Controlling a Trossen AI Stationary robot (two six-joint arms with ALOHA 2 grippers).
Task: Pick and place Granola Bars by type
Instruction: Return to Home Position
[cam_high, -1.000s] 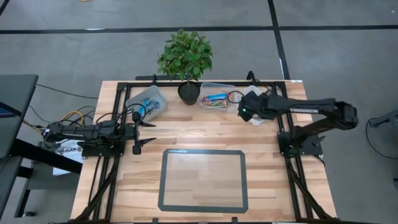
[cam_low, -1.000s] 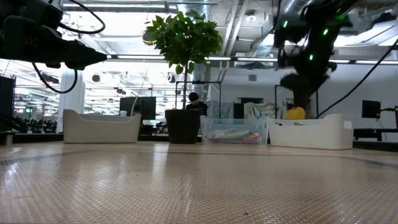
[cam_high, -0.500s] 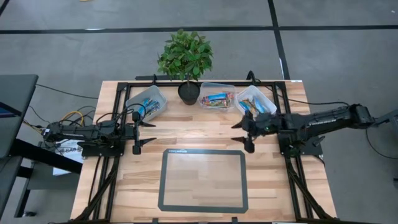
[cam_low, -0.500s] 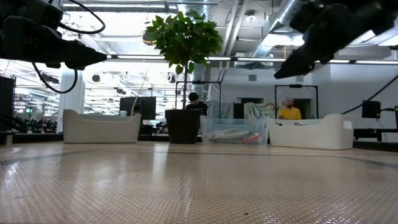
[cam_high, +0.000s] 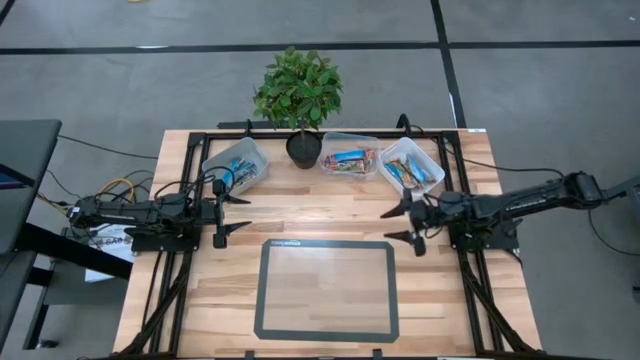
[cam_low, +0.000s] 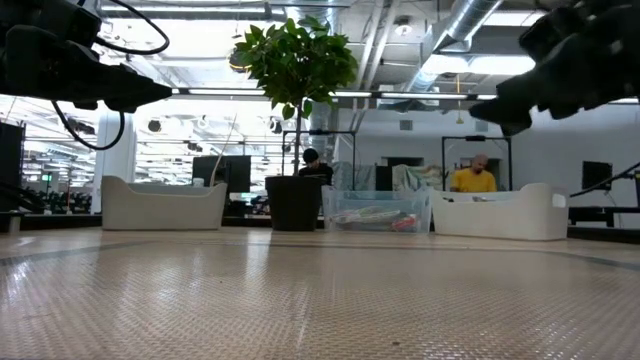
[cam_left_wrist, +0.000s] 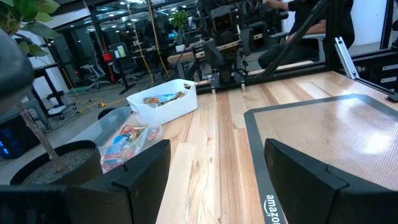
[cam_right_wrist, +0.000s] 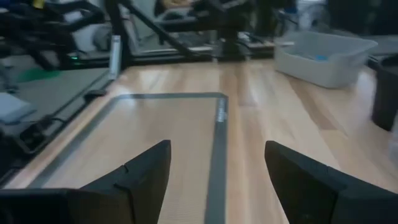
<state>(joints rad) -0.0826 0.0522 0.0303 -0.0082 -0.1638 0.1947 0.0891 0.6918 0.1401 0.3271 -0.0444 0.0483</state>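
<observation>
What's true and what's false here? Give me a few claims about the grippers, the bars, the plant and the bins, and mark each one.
1. Both the left gripper and the right gripper are open and hold nothing. True.
2. A bar lies on the mat. False: none shows there; the bars in view lie in bins.
3. The plant stands between the left bin and the middle bin. True.
4. The right gripper hangs over the right bin. False: it is above bare wood near the mat's corner, apart from that bin.
</observation>
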